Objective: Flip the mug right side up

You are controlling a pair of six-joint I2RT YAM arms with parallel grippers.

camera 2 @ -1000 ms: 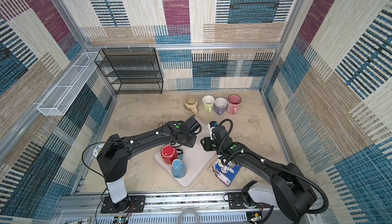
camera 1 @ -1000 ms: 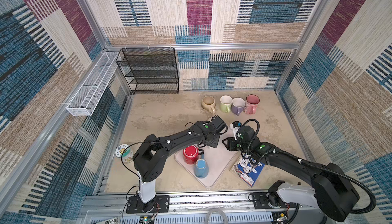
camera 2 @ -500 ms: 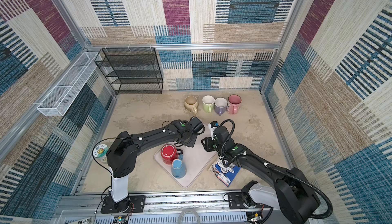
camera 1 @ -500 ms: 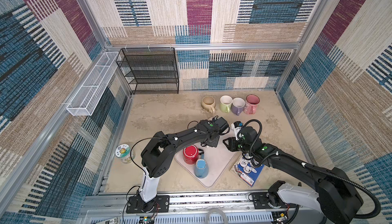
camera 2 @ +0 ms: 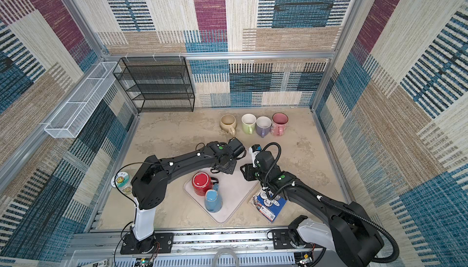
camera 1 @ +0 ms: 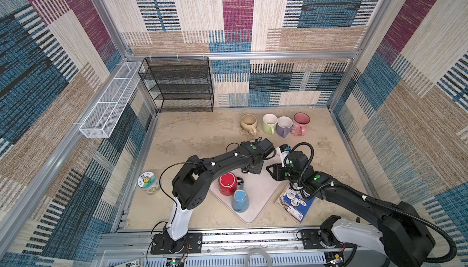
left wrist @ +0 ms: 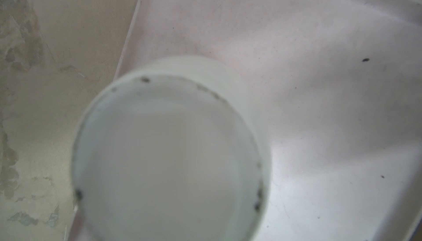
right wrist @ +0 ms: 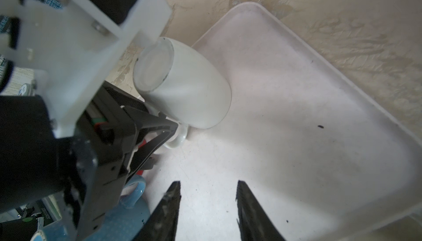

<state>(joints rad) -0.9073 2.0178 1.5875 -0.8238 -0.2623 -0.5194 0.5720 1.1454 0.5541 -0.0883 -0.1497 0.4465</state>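
white mug (right wrist: 189,91), mid-left of right wrist view, prob glazed ceramic so stiff, slick, chippable; left gripper (right wrist: 155,141) pinches its handle (right wrist: 179,139), best hold imo; right gripper (right wrist: 207,205) spread, empty.

Pale pink tray (camera 1: 263,196), white mug (right wrist: 189,91), red mug (camera 1: 227,182), blue mug (camera 1: 240,200) — walls (camera 1: 238,12) in blue, magenta, beige woven patchwork.

Tabletop (camera 1: 197,136): beige, mottled, stone-look surface.

Back edge, left: black wire-mesh shelf rack (camera 1: 182,86) stands on it.

Back edge, right: a row of four upright ceramic mugs: beige (camera 1: 249,124), light green (camera 1: 269,123), lavender (camera 1: 284,126), pink (camera 1: 300,124).

Front centre: pale rounded-square plastic tray (camera 1: 263,197), set corner-on.

Just beside the tray's right corner: blue printed packet (camera 1: 296,206).

Left side: glass jar with white printed lid (camera 1: 149,182).
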